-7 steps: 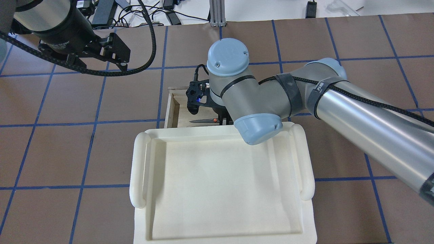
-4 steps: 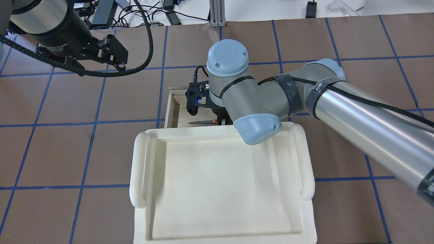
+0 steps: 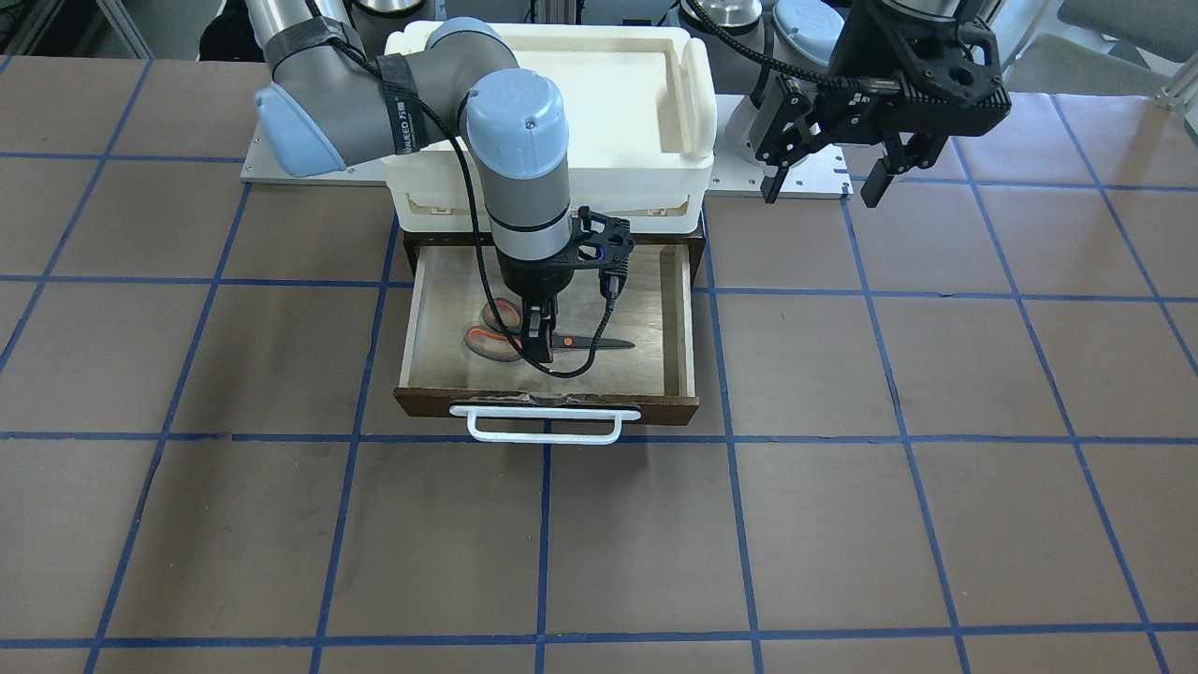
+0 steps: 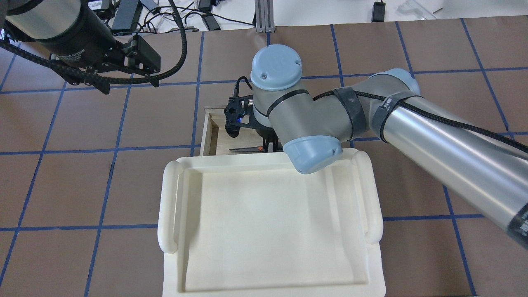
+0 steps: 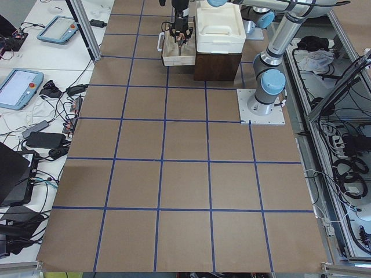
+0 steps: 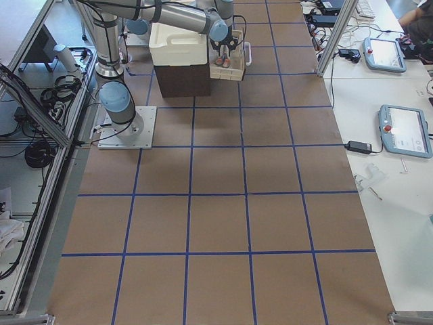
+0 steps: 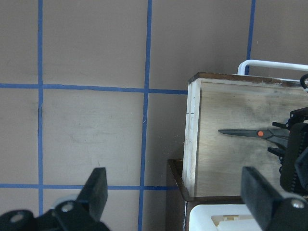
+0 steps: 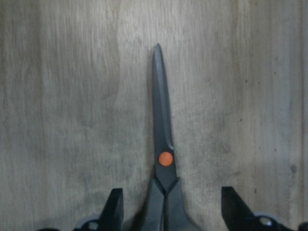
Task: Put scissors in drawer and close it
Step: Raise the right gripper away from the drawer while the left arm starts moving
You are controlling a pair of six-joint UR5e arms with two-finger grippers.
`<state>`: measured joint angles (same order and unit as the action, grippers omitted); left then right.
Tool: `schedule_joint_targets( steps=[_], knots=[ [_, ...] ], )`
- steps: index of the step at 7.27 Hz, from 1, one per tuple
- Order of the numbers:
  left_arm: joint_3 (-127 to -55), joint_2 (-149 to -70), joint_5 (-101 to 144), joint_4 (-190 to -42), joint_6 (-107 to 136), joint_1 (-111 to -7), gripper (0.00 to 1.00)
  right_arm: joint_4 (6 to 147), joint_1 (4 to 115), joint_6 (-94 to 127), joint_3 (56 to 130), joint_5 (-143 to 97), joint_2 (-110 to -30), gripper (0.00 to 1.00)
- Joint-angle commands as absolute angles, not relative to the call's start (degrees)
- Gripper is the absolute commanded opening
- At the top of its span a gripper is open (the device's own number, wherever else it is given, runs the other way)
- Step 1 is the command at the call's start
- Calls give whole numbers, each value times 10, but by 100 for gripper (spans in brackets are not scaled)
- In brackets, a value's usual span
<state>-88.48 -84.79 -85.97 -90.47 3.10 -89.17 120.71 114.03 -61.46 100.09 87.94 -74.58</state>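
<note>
The scissors [image 3: 599, 344] lie flat on the floor of the open drawer [image 3: 686, 318]. They sit between the spread, released fingers of the right end effector [image 3: 535, 343], which hides part of the handles. Its own camera cuts the handles off too. From overhead, the white tray [image 4: 170, 206] covers most of the drawer. The left end effector [image 3: 820, 195] hangs released, well to one side, above the worktop [image 3: 842, 468].

Overhead, you lose most of the drawer [image 4: 211, 132] and the handles of the scissors [image 4: 246, 149] under the right arm [image 4: 313, 119] and white tray [image 4: 168, 206]. The right wrist view cuts those handles off at its bottom edge. Both side views show the scissors too small to read.
</note>
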Motion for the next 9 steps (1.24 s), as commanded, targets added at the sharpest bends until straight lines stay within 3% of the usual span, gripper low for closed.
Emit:
schedule_joint_targets(
  steps=[1, 3, 7, 9],
  knots=[
    [-886, -847, -859, -935, 30, -893, 100, 1139, 1131, -619, 935, 880, -758, 100],
    [-895, -856, -860, -905, 28, -895, 100, 1047, 1104, -627, 871, 888, -767, 100],
    [-894, -884, -859, -879, 25, -950, 100, 971, 950, -613, 875, 885, -862, 100],
    [-903, -913, -858, -848, 29, -952, 100, 947, 909, -432, 877, 891, -893, 100]
  ],
)
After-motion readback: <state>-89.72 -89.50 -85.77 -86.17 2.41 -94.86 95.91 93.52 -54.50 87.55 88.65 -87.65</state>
